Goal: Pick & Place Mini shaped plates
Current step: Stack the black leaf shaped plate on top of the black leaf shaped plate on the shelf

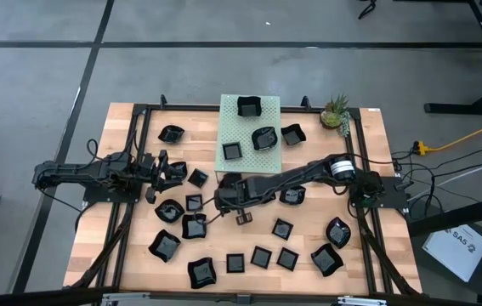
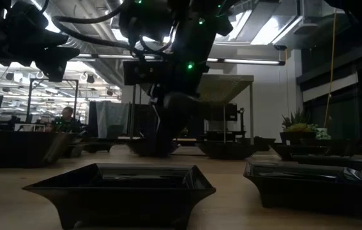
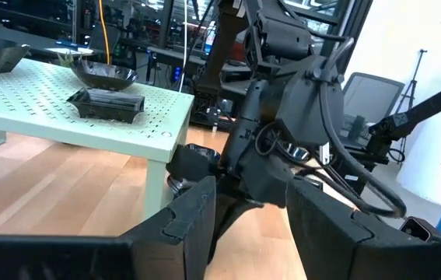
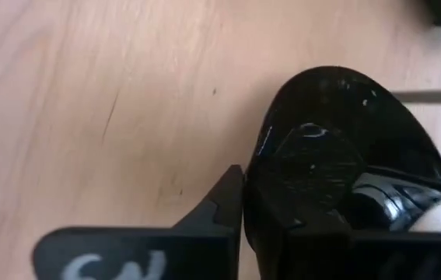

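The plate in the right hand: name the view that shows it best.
The right wrist view: the plate takes up the right part of the picture, its rim pinched by the right hand. The high view shows only the right hand over it. The low view is too dark to single it out, and the left wrist view hides it behind the arm.

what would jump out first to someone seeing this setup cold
The scatter of small glossy black plates across the wooden table, with three more on the pale green perforated box at the back. Next, the right gripper reaching to mid-table, its fingers pinching the rim of one wavy black plate. The left gripper waits open at the left.
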Robot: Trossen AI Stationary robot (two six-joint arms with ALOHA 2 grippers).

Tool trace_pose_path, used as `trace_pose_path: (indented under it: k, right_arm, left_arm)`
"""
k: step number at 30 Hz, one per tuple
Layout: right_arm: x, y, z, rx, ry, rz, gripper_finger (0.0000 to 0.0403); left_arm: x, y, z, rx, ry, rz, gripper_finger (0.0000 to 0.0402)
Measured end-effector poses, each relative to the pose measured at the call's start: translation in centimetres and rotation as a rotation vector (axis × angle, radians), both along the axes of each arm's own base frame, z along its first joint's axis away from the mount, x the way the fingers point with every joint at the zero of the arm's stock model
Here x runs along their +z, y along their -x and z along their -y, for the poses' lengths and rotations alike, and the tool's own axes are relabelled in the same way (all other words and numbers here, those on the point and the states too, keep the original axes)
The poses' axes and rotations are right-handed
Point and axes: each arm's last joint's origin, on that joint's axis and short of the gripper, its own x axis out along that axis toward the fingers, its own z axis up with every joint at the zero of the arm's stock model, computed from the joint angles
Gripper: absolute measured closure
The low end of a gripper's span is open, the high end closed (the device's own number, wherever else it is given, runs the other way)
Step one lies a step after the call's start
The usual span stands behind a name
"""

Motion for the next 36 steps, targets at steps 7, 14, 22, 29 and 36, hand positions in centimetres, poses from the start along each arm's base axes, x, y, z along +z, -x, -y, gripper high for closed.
trace_pose_path:
  k: [7,14,22,29,36]
  right_arm:
    - [1.4,0.9,0.4,-0.054,-0.020,-0.029,0.0389]
    - [5.2,2.4,0.8,-0.111,-0.045,0.004,0.0389]
    - [7.4,3.1,1.1,-0.158,-0.068,0.061,0.0389]
    - [6.2,2.6,0.9,-0.151,-0.087,0.084,0.0389]
    - [3.7,2.6,0.7,-0.142,-0.091,0.097,0.0389]
  left_arm:
    - [0.0,0.0,0.0,0.000,0.000,0.000,0.0249]
    - [0.0,0.0,0.0,0.000,0.000,0.001,0.0249]
    - [0.0,0.0,0.0,-0.001,0.000,0.000,0.0249]
    - [0.0,0.0,0.0,0.000,0.000,0.000,0.0249]
    - [0.0,0.0,0.0,0.000,0.000,0.000,0.0249]
